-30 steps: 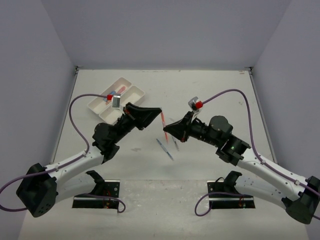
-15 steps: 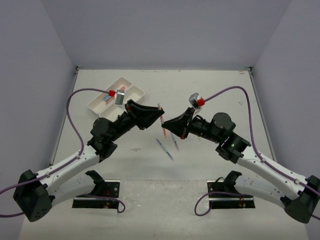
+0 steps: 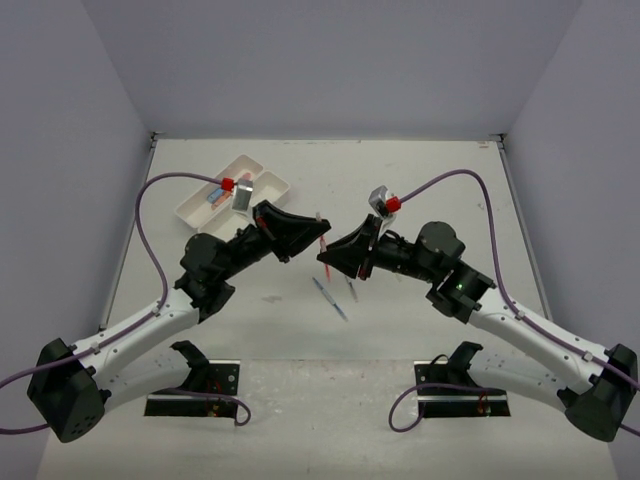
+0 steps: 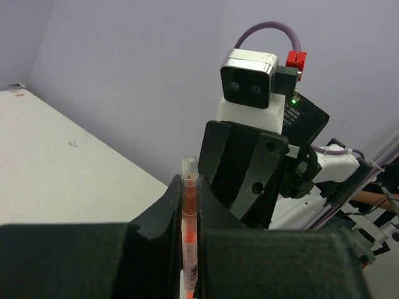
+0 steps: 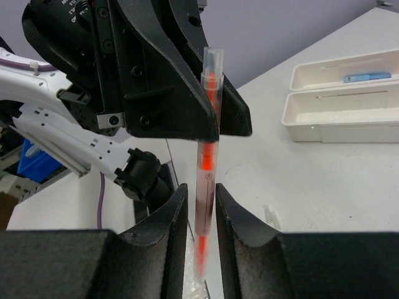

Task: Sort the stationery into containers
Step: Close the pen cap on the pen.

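Observation:
An orange pen [image 3: 322,243] is held in mid-air between both arms, above the table's middle. My left gripper [image 3: 316,236] is shut on it; in the left wrist view the pen [image 4: 189,187] stands upright, pinched between the jaws of that gripper [image 4: 189,208]. My right gripper [image 5: 201,202] is open around the pen's lower part [image 5: 206,168], with a thin gap on each side. Two thin blue-grey pens [image 3: 330,298] lie on the table below. The two white trays [image 3: 200,205] sit at the back left; one holds a blue item [image 5: 365,77].
The left arm's wrist camera [image 3: 240,196] hangs over the near tray. The right arm's camera [image 4: 249,78] faces me close in the left wrist view. The walls enclose the table on three sides.
The left jaws closed on the orange pen. The right jaws, shut on it before, have parted. The right gripper shifted slightly up and left.

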Controlling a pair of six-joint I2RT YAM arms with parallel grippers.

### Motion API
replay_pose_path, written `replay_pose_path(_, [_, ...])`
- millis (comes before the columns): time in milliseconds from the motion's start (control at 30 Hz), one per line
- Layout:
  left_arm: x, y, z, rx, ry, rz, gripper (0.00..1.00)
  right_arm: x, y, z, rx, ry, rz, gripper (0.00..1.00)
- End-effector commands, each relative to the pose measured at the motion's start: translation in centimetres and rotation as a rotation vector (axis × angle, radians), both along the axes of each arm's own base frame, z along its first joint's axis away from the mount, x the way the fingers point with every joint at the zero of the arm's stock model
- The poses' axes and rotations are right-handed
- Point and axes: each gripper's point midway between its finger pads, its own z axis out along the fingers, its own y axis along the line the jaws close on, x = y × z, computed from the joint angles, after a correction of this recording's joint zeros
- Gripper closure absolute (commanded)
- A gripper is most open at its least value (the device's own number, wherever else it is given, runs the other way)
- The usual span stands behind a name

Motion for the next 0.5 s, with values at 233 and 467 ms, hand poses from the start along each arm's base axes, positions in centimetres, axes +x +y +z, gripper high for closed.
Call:
replay_pose_path(233, [-0.9,0.2,2.2,0.006,-0.075,-0.017,0.74,-0.2,1.2,3.4,0.071,-0.072,0.060,1.00])
replay_pose_path(467, [-0.2,0.3,3.4,0.026,-0.092,0.023,0.41,-0.5,0.8,2.8,0.042,-0.076,0.058,1.00])
